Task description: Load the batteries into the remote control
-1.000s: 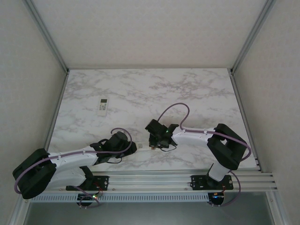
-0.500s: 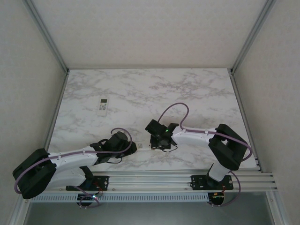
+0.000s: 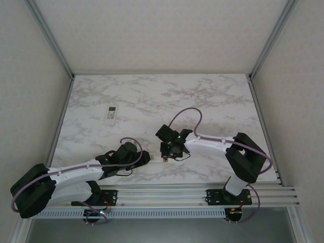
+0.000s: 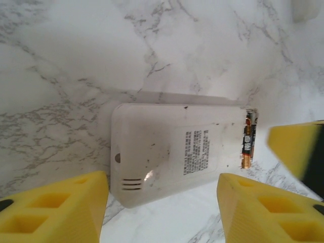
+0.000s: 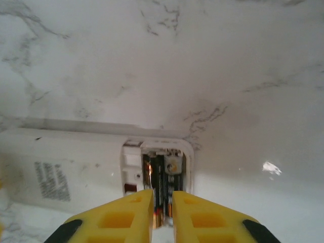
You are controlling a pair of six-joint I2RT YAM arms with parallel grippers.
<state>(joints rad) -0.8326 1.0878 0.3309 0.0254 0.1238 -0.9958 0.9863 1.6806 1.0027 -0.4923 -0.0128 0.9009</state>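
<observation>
On a marbled table [image 3: 212,101], we see a second small remote [image 3: 112,114] at far left, well apart from the arms. Nearer, the left gripper [image 4: 162,207] is released, its yellow fingers [image 4: 55,207] wide either side of the white remote control [image 4: 172,152], which lies back-up. At its right end, a dark, orange-tipped battery [image 4: 247,142] sits in the open compartment. The right gripper [image 5: 163,210] hovers there, nearly clenched — whether it pinches the battery, we cannot tell.

Your left arm [image 3: 76,174] and right arm [image 3: 210,146] have white links, black joints and looping purple cables [image 3: 188,109]. A green light [image 3: 177,135] dots the right wrist. Yellow fingers [image 4: 50,210] show square pockets.
</observation>
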